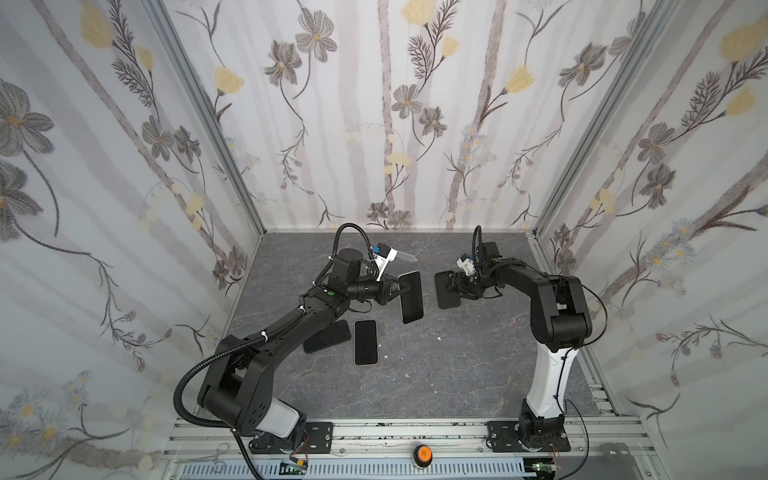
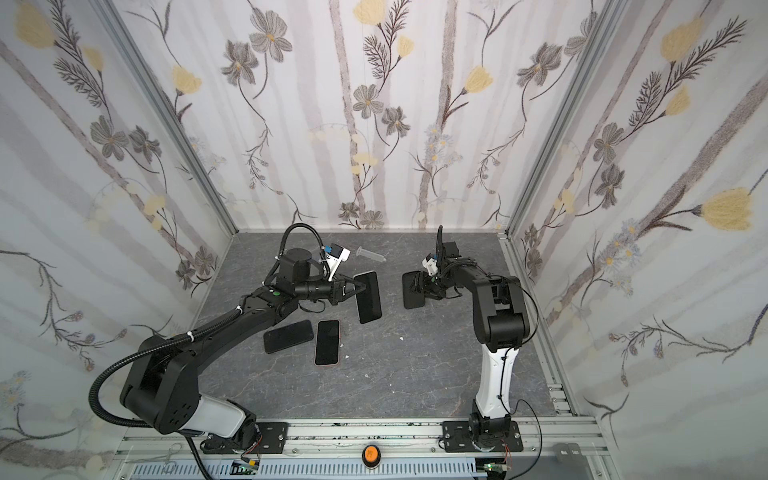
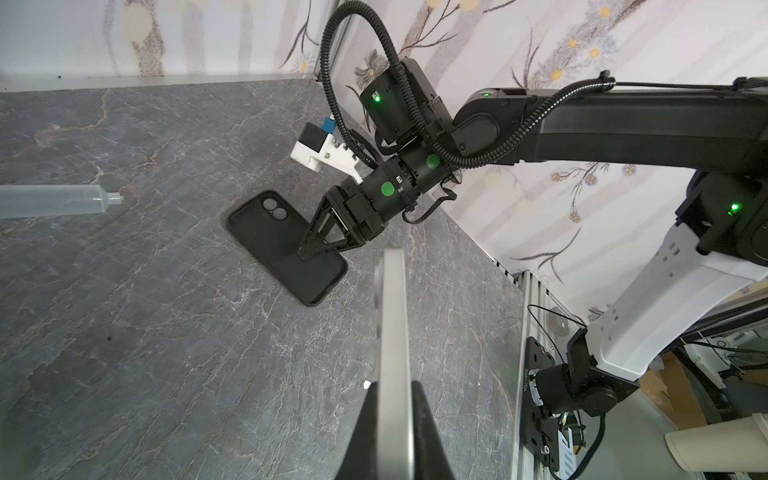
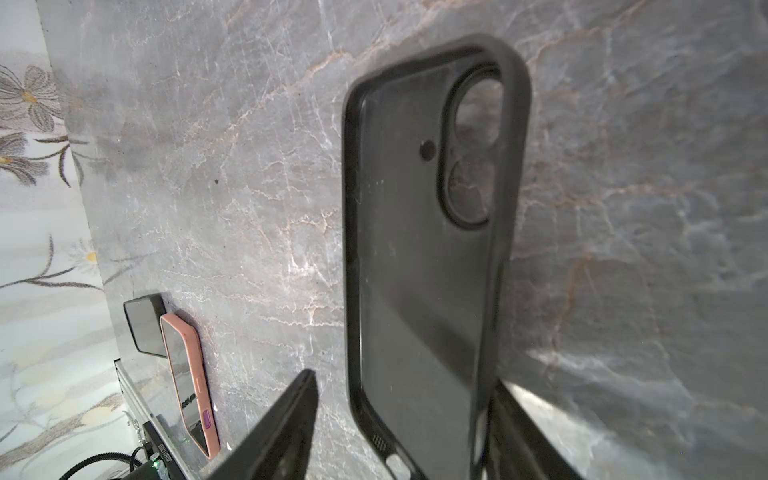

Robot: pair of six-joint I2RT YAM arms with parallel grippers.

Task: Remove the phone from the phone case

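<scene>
My left gripper [image 1: 402, 286] clamps the bare phone [image 1: 412, 305] above the surface [image 1: 457, 365] centre-far, the empty black phone case [image 4: 415, 270] lies far-right between the spread jaws of my right gripper [image 4: 405, 380], so extraction looks done, only set-down left.

black phone case [image 4: 415, 270], silver-edged phone [image 3: 392, 332], pink-cased phone [image 4: 187, 374], grey veined tabletop [image 1: 436, 374], floral grey-and-yellow walls [image 1: 374, 104]

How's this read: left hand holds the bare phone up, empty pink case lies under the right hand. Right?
Wrong colour: the empty case under the right hand is black, per the right wrist view. The left hand does hold the bare phone up.
</scene>
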